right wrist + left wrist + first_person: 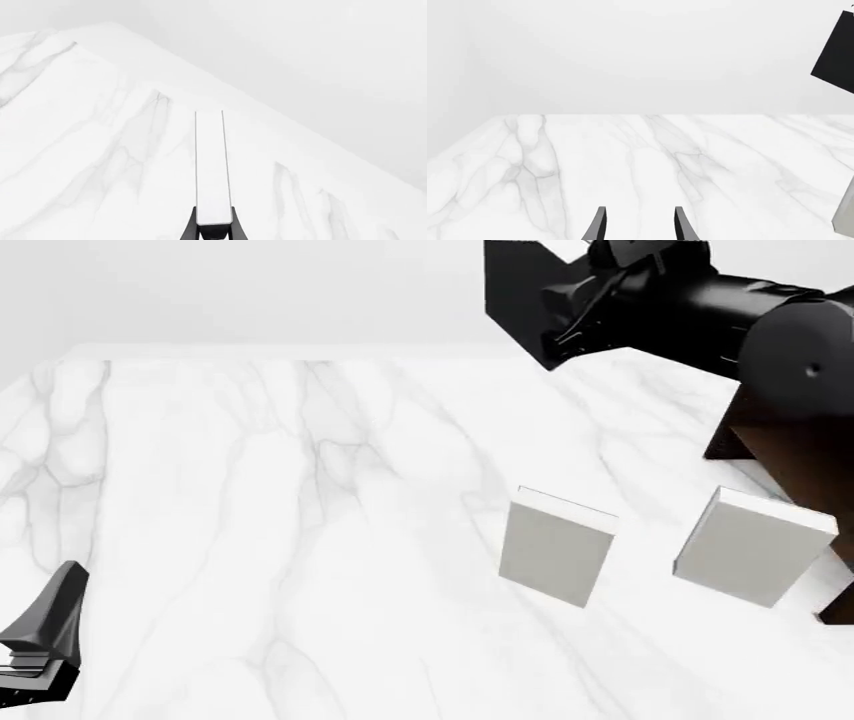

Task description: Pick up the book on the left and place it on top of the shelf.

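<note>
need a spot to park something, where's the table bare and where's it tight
Bare marble runs from the left gripper across to the nearer grey book. It is crowded on the right: two grey books, the shelf, and the right gripper holding the black book aloft.

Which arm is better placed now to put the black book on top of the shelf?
The right. Its hand is shut on the book, raised near the shelf. The left hand is low, open and far away.
</note>
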You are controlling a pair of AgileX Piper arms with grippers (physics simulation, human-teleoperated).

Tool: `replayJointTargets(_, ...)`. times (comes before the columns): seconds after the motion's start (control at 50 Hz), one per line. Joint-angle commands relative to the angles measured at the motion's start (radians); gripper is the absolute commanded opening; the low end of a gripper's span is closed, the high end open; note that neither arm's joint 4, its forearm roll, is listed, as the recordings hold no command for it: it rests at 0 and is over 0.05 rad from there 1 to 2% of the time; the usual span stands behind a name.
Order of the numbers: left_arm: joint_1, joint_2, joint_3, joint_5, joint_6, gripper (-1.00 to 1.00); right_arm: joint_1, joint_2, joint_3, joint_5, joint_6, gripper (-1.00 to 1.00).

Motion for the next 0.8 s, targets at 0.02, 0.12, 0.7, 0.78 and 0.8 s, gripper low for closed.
replayJointTargets(0.02,0.0,0.0,0.0,0.0,0.0,1.0,-0.059,-0.106,0.011,0.058,-0.026,-1.0)
replayJointTargets(0.12,0.0,0.0,0.0,0.0,0.0,1.0,-0.096,-0.147,0.006,0.09,-0.053,-1.0)
replayJointTargets(0.7,0.0,0.0,0.0,0.0,0.0,1.0,-0.291,-0.3,0.032,0.149,-0.216,-1.0)
replayJointTargets(0.78,0.0,0.0,0.0,0.0,0.0,1.0,-0.317,-0.312,0.035,0.151,-0.243,-1.0)
replayJointTargets(0.8,0.0,0.0,0.0,0.0,0.0,1.0,-0.322,-0.314,0.037,0.15,-0.25,-1.0)
